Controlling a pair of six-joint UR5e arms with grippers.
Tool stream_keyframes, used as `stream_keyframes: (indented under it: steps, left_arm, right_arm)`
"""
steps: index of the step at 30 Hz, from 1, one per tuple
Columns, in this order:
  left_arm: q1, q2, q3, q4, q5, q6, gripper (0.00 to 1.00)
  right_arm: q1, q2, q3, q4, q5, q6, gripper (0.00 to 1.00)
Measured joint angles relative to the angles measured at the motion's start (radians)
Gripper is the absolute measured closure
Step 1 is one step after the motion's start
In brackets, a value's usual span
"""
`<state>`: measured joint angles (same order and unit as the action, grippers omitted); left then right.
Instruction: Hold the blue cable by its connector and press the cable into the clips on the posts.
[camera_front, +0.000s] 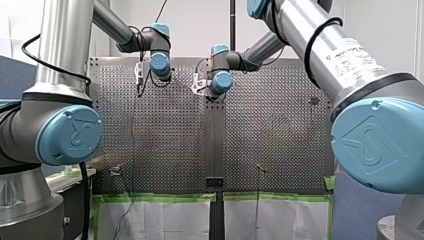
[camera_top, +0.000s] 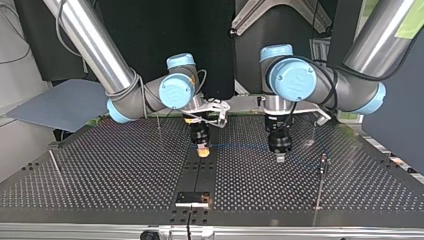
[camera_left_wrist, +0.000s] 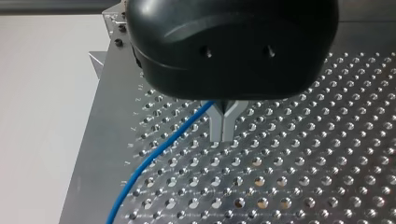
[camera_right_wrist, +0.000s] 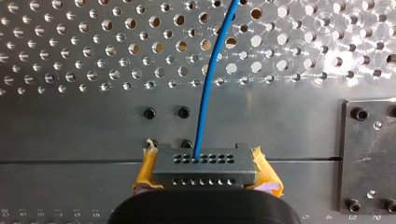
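Closest to you, the right claw pinches the dark connector between its yellow pads. Out of one of the connector's little holes comes the blue cable.

It looks like the step now is bringing the cable to a post. One stands near the left claw, on the side away from the right claw. Hold the connector tight and level. Move both claws together so the cable does not sag. Go slow, line it over the clip, then push down gently.

The cable is thin, smooth and bright blue. It runs straight ahead of the right claw, over the shiny surface full of holes. Seen from across the surface, it is a thin line from the right claw to the left claw. The left claw's metal tips are pressed together. The cable comes out of the fork just above those tips and curves away low over the surface. You cannot tell if it is squeezed there or only slides through.
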<state>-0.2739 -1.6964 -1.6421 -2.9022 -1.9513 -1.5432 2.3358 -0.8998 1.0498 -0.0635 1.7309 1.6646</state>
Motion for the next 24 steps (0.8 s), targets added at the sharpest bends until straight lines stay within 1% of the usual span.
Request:
stream_keyframes:
  steps: [4,8,11,15,19,24]
  left_arm:
    - [-0.012,-0.017,-0.008,0.005,0.0,0.004,1.0]
    - [-0.031,-0.055,-0.016,0.01,-0.003,0.008,1.0]
    - [-0.043,-0.073,-0.033,0.028,-0.007,0.005,1.0]
    - [-0.054,-0.081,-0.064,0.059,-0.015,-0.001,1.0]
    - [-0.062,-0.084,-0.099,0.096,-0.024,-0.002,1.0]
    - [-0.076,-0.115,-0.125,0.137,-0.026,0.007,1.0]
  right_arm:
    - [0.0,0.0,0.008,0.0,0.002,0.001,1.0]
    - [0.0,0.0,0.024,0.0,0.007,0.001,1.0]
    - [-0.002,0.0,0.042,-0.001,0.016,0.0,1.0]
    - [-0.005,0.0,0.073,-0.006,0.03,-0.001,1.0]
    - [-0.009,-0.001,0.109,-0.025,0.041,-0.001,1.0]
    - [-0.015,-0.003,0.15,-0.063,0.054,0.002,1.0]
